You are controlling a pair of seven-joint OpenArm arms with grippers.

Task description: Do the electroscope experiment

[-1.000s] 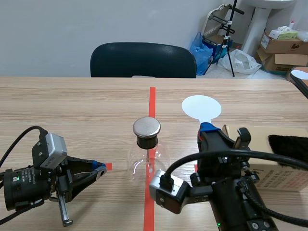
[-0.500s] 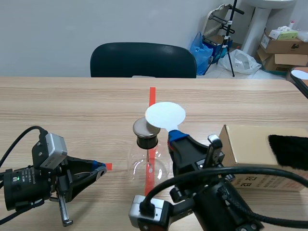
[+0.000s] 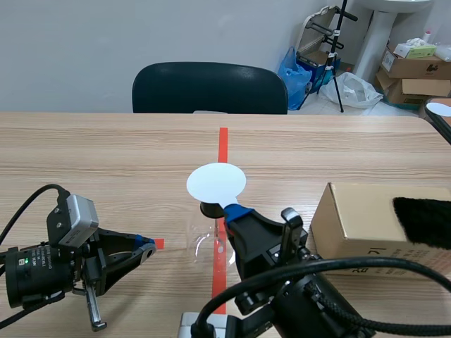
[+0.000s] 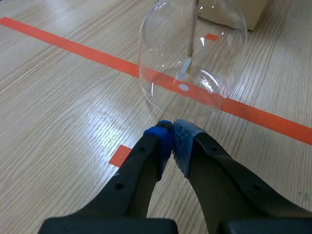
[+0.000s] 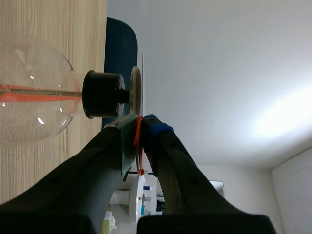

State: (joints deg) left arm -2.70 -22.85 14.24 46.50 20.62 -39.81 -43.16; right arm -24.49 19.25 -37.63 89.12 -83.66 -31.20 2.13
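The electroscope is a clear glass flask [image 3: 208, 245] with a black stopper [image 5: 101, 94] and a metal cap [image 5: 135, 90], standing on the red tape line at the table's middle. My right gripper [image 3: 236, 210] is shut on the handle of a white disc paddle [image 3: 216, 182]. The disc hovers flat right over the metal cap and hides it in the scene view. In the right wrist view the paddle [image 5: 138, 134] shows edge-on between the fingers of the right gripper [image 5: 141, 122]. My left gripper [image 3: 146, 246] lies low at the left, shut on nothing, its tips [image 4: 171, 130] just short of the flask [image 4: 192, 53].
A cardboard box [image 3: 366, 218] with a black furry pad [image 3: 423, 218] on top stands at the right. A dark chair [image 3: 210, 88] sits behind the far table edge. Another white disc [image 3: 440, 108] lies at the far right.
My right arm has swung left with the white disc, from right of the flask to directly over its metal cap. The left arm has stayed still.
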